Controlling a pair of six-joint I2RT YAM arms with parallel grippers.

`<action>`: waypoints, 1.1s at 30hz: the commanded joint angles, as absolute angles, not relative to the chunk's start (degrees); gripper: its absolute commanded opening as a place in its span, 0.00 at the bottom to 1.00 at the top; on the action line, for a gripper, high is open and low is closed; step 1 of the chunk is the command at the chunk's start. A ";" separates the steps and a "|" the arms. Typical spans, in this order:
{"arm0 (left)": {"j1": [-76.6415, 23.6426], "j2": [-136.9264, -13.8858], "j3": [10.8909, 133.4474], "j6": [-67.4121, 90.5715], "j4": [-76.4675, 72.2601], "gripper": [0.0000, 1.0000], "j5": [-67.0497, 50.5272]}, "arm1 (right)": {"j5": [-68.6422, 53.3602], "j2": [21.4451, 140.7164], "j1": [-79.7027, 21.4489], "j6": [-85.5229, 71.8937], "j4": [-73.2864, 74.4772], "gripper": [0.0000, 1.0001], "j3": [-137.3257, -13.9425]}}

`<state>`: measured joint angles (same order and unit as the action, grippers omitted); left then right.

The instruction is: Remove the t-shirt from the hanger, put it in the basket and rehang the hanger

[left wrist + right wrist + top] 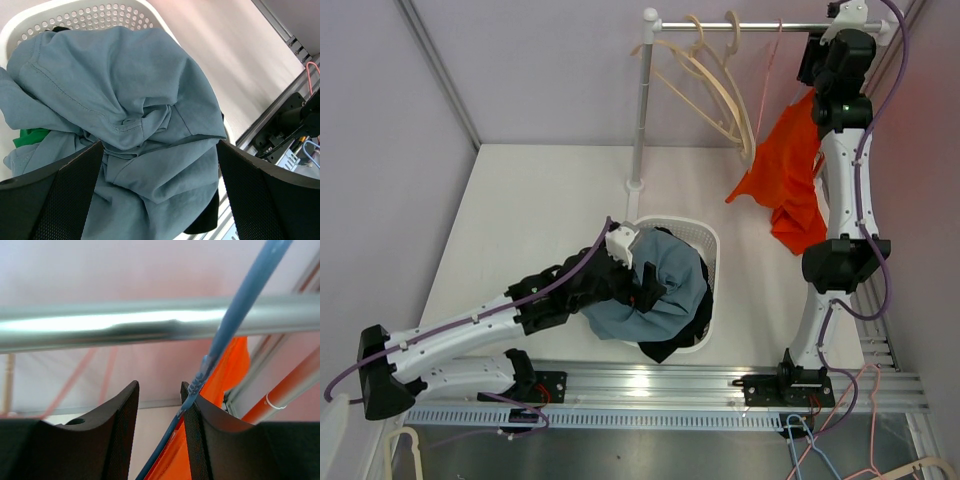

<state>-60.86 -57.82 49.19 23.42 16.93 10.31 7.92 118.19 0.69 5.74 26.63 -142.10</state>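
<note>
My right fingers [126,412] stand slightly apart with a hanger held between them. The blue hanger [241,304] runs along the inner edge of one and up across the rail [100,325]. The orange t-shirt [796,168] hangs below that rail, against the right arm and above the surface [540,200]. My left fingers [67,187] are spread wide over a blue-grey shirt [140,95] heaped in the white basket [706,240].

I can't make out any readable text, label, brand or number on anything in my three feeds.
</note>
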 commanded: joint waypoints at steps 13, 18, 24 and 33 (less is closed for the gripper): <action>-60.47 -54.58 46.85 23.64 15.99 1.00 10.19 | -3.33 109.51 -0.53 0.26 26.63 0.00 -135.53; -60.47 -54.58 46.49 23.64 15.65 1.00 10.28 | -9.48 114.51 2.00 -2.44 29.26 0.00 -142.98; -60.47 -55.28 46.67 22.94 15.12 1.00 10.28 | -17.66 116.98 5.79 -8.34 28.21 0.00 -144.58; -60.47 -55.55 46.41 22.68 14.59 0.99 10.19 | -17.49 117.34 8.61 -9.41 31.64 0.00 -143.18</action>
<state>-60.84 -55.75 46.61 23.42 16.86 10.28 -16.01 117.89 8.56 -8.47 32.86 -141.86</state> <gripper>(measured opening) 0.994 0.426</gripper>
